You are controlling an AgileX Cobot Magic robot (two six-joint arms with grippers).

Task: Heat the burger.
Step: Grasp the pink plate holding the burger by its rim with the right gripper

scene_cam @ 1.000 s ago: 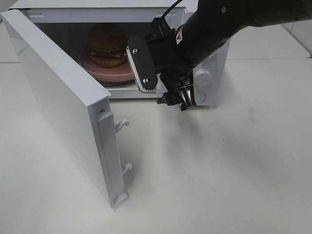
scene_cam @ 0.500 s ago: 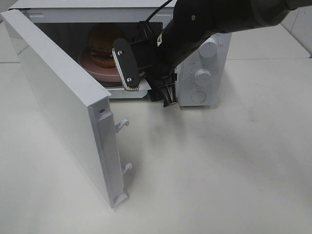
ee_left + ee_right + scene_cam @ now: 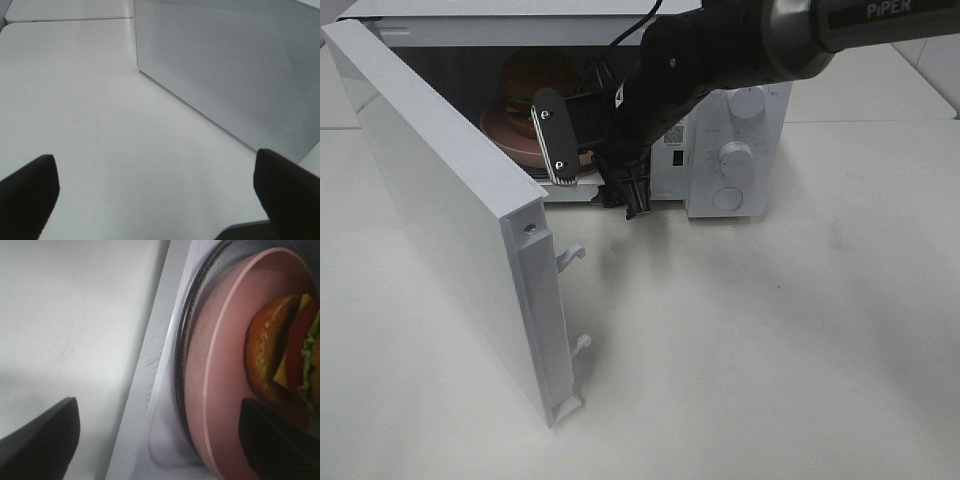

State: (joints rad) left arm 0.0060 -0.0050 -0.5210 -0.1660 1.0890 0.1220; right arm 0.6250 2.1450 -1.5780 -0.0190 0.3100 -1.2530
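White microwave door (image 3: 450, 215), swung fully open, fills the left of the exterior high frame from the upper left corner down to lower centre; two white latch hooks (image 3: 572, 255) project from its free edge. White tabletop (image 3: 770, 340) spans the lower and right part of the frame. Right gripper (image 3: 595, 170), black, at upper centre in front of the oven mouth, fingers spread wide and holding nothing; one finger (image 3: 552, 135) shows its pale ribbed pad, and the dark arm behind bears white lettering. Control panel (image 3: 735, 150) of the microwave (image 3: 520, 10), right of the cavity: white knobs stacked one above another. Inside the cavity, upper centre-left: round pink plate (image 3: 505, 130) on a dark-rimmed turntable (image 3: 187, 330). The burger (image 3: 535, 72) sits on that plate, partly hidden by the gripper; the right wrist view shows it (image 3: 280, 360) at the right edge, glossy golden-brown bun, yellow cheese corner, red tomato, green frilled lettuce. Left gripper (image 3: 160, 185), seen only in the left wrist view, jaws wide apart over bare table, empty, facing the door's dotted panel (image 3: 235, 65) at upper right.
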